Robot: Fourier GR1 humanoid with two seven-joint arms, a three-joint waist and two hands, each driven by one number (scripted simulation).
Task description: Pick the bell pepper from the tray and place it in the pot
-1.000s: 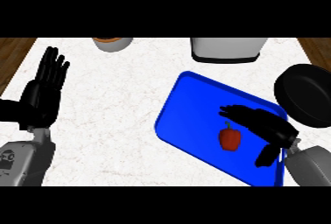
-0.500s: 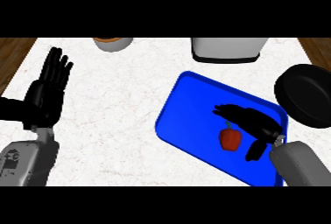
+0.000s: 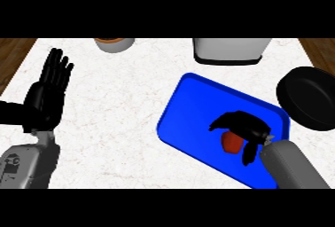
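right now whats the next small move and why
Probably close the right hand fully on the pepper, then lift. Its fingers already curl over the pepper, which still lies on the tray, and the pot waits just to the right.

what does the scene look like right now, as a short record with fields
surface: white counter
tray: blue tray, right of centre
bell pepper: red bell pepper on the tray, partly hidden
right hand: right hand over the bell pepper, fingers curled round it
left hand: left hand open, fingers up, resting at the left edge
pot: black pot at the right edge, beside the tray
task state: bell pepper not yet in the pot
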